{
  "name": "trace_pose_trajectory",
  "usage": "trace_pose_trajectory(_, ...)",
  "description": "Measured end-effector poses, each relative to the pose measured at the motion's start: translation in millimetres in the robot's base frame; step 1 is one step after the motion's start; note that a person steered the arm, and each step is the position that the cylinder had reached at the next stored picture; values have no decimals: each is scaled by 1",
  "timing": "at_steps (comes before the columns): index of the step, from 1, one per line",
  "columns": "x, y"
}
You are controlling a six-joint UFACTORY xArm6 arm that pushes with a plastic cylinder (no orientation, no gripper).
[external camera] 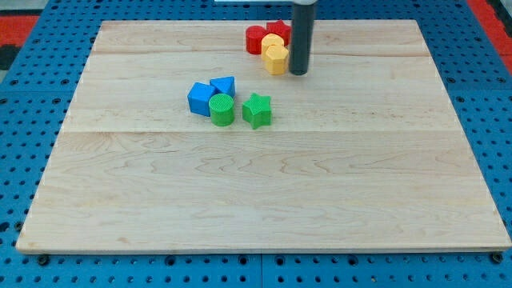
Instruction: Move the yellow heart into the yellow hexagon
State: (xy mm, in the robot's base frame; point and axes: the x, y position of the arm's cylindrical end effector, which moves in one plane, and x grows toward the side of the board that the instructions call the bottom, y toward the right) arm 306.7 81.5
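The yellow hexagon (276, 58) sits near the view's top centre of the wooden board (264, 192). The yellow heart (272, 41) lies just behind it, touching it. A red round block (256, 38) sits at the heart's left and another red block (280, 30) is behind the heart, partly hidden by the rod. My tip (298, 73) rests on the board just to the right of the yellow hexagon, close to it or touching it.
A blue block (200, 98), a blue triangular block (224, 85), a green cylinder (222, 109) and a green star (257, 110) cluster left of centre, below the yellow blocks. Blue pegboard surrounds the board.
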Motion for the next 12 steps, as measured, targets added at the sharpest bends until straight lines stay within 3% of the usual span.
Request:
trace_pose_trajectory(2,-79,-33)
trace_pose_trajectory(3,-80,-85)
trace_pose_trajectory(4,-54,-105)
trace_pose_trajectory(6,-36,-77)
trace_pose_trajectory(7,-22,-28)
trace_pose_trajectory(9,0,-44)
trace_pose_trajectory(10,8,-88)
trace_pose_trajectory(11,24,-23)
trace_pose_trajectory(12,14,23)
